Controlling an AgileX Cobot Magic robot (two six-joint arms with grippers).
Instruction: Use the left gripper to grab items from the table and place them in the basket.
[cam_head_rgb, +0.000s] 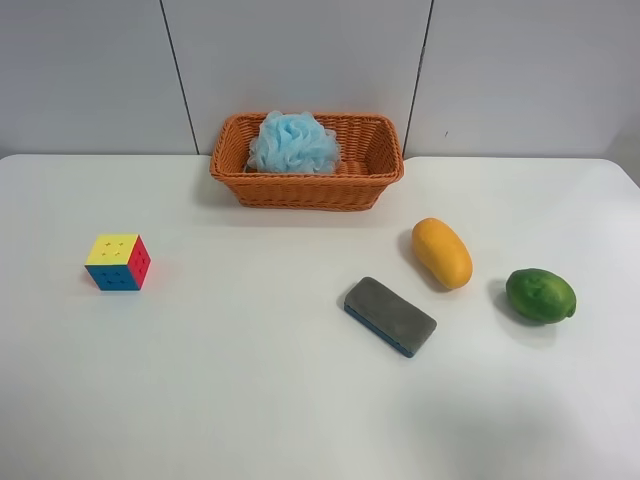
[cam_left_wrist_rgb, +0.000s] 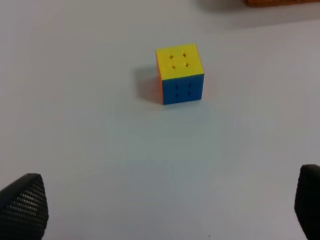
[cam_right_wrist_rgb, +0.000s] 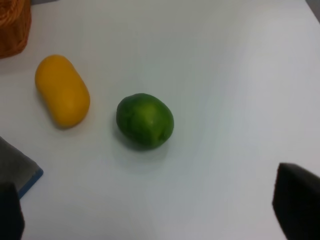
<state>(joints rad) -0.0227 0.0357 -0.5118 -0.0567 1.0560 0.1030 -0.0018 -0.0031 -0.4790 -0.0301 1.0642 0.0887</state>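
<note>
The orange wicker basket (cam_head_rgb: 307, 185) stands at the back of the white table (cam_head_rgb: 250, 380) with the light-blue bath pouf (cam_head_rgb: 293, 143) inside it. The puzzle cube (cam_head_rgb: 119, 262) sits alone on the table; the left wrist view shows it (cam_left_wrist_rgb: 180, 74) ahead of my left gripper (cam_left_wrist_rgb: 165, 210), which is open and empty, well short of the cube. The mango (cam_head_rgb: 442, 252), the grey-and-blue eraser (cam_head_rgb: 390, 316) and the green fruit (cam_head_rgb: 540, 295) lie apart from each other. My right gripper (cam_right_wrist_rgb: 150, 210) is open and empty, well short of the green fruit (cam_right_wrist_rgb: 145, 120) and mango (cam_right_wrist_rgb: 62, 90). Neither arm shows in the exterior high view.
A grey panelled wall (cam_head_rgb: 320, 60) rises behind the table. A corner of the basket (cam_right_wrist_rgb: 12, 25) and an end of the eraser (cam_right_wrist_rgb: 20, 167) show in the right wrist view. An edge of the basket (cam_left_wrist_rgb: 280, 2) shows in the left wrist view.
</note>
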